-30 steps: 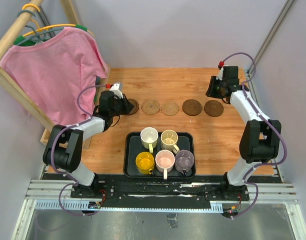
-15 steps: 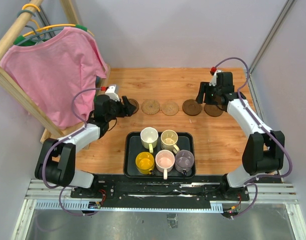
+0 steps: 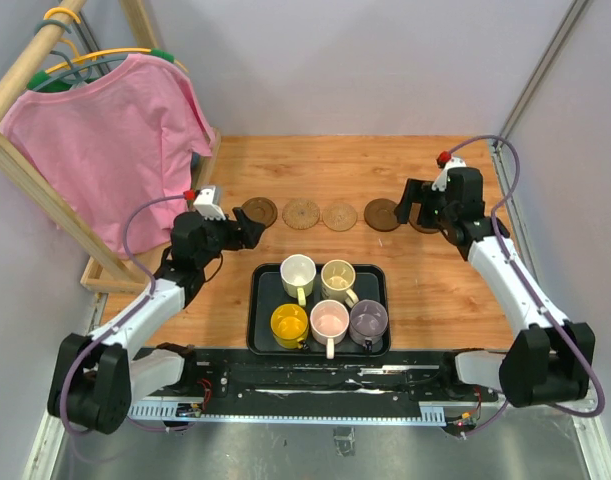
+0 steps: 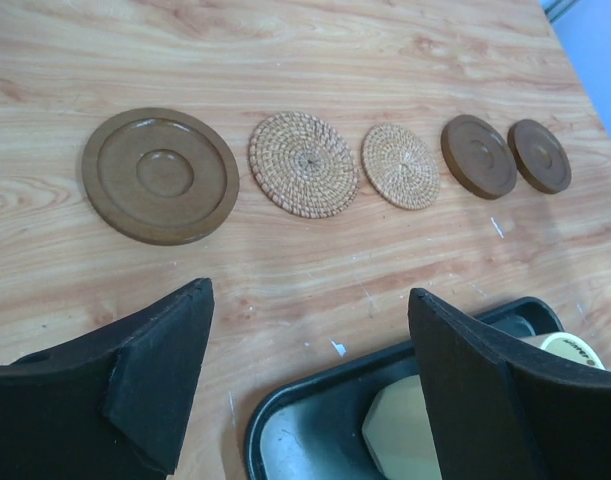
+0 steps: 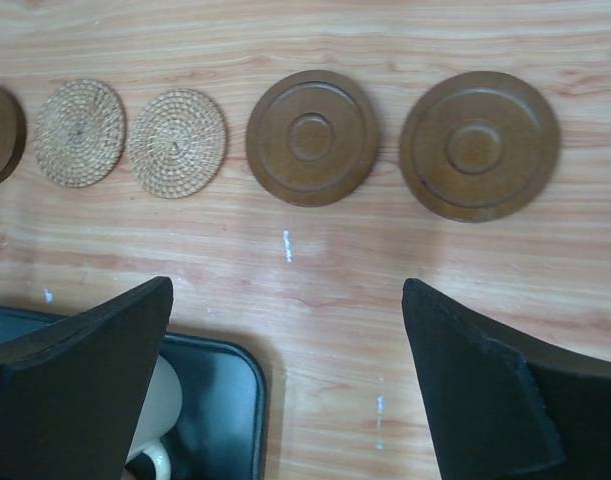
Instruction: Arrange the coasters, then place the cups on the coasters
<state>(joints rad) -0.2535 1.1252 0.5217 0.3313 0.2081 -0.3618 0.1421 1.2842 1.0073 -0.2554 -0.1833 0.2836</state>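
Leftward, pink shirt (cups on tray)

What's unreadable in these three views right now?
- Top external: the right gripper covers most of the far-right coaster. The patterns on the coasters are too small to read.
- Left wrist: the tray and cups are cut off by the bottom edge and the black fingers. Cup colours are unclear.
- Right wrist: the far-left coaster is cut by the left edge. One cup sits mostly behind a finger.

Pale walls enclose a wooden table and, seemingly, a clothes rack.
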